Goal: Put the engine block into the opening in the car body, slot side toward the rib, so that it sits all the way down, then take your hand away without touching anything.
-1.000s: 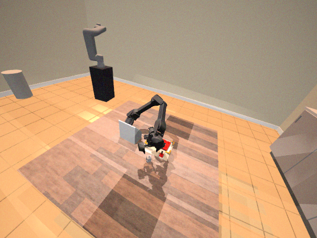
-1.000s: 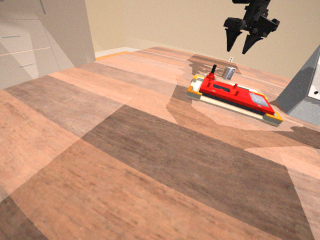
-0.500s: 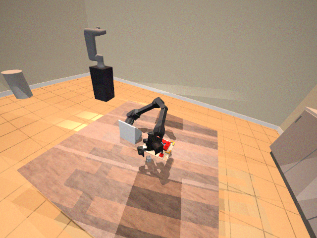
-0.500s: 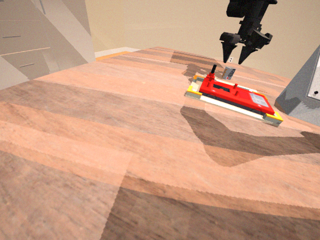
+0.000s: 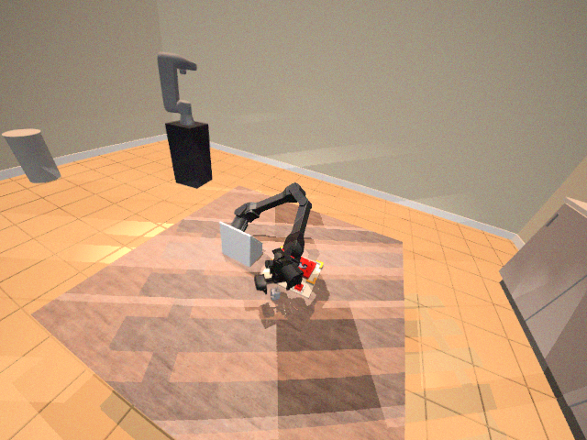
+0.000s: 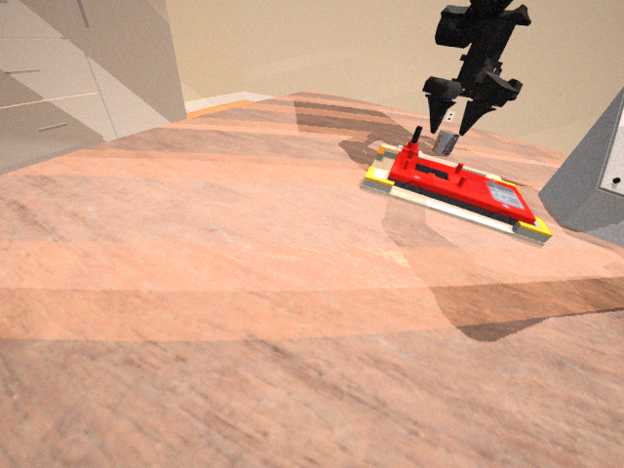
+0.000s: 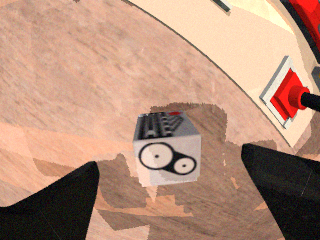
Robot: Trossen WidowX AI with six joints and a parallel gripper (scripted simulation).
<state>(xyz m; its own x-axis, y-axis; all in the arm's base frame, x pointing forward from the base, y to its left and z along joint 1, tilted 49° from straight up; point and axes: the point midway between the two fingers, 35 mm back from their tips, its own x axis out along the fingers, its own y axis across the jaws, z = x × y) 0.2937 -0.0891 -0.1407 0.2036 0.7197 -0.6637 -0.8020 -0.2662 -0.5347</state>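
Note:
The engine block (image 5: 275,293) (image 6: 445,142) (image 7: 167,157) is a small light-grey block standing on the table beside the cream tray. In the wrist view its near face shows two pale discs joined by a black band, and another face has dark ribbing and a red spot. My gripper (image 6: 448,132) (image 7: 172,162) is open and empty, pointing down above the block, with one fingertip to each side of it in the wrist view. The red car body (image 5: 309,268) (image 6: 466,193) lies on the tray. Its dark opening (image 6: 431,172) shows in the exterior view; slot side and rib cannot be told.
The cream tray (image 5: 305,290) (image 6: 453,207) (image 7: 220,42) has yellow corners. At its block-side end stands a red holder (image 7: 286,95) with an upright black stick (image 6: 416,134). A grey slanted panel (image 5: 237,244) (image 6: 579,181) stands beyond the tray's other end.

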